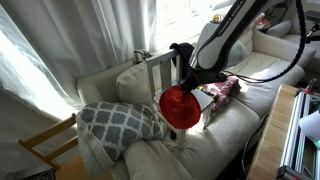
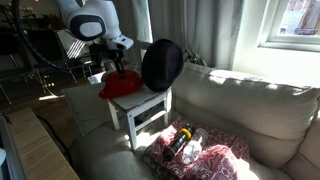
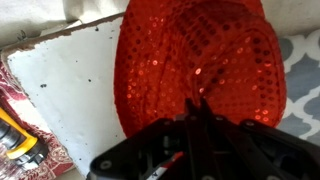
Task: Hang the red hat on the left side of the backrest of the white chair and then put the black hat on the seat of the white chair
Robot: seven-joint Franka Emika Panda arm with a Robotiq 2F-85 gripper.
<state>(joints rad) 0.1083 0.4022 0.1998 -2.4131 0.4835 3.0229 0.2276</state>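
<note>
The white chair [image 2: 145, 102] stands on a cream sofa. Its seat [image 3: 70, 80] shows in the wrist view, its slatted backrest [image 1: 152, 70] in an exterior view. The red hat [image 3: 200, 60], covered in sequins, lies partly over the seat in the wrist view. It appears as a red disc below the arm in an exterior view [image 1: 180, 107] and at the seat's edge in an exterior view [image 2: 118, 86]. My gripper [image 3: 196, 112] is shut on its crown. The black hat [image 2: 162, 65] hangs on a backrest post; it also shows in an exterior view [image 1: 181, 49].
A grey patterned pillow [image 1: 120, 122] lies beside the chair. A red-patterned cloth [image 2: 205, 152] with a yellow-black object [image 2: 186, 146] on it lies on the sofa in front of the chair. A bare tan wooden chair [image 1: 45, 145] stands beyond the sofa arm. Curtains and windows are behind.
</note>
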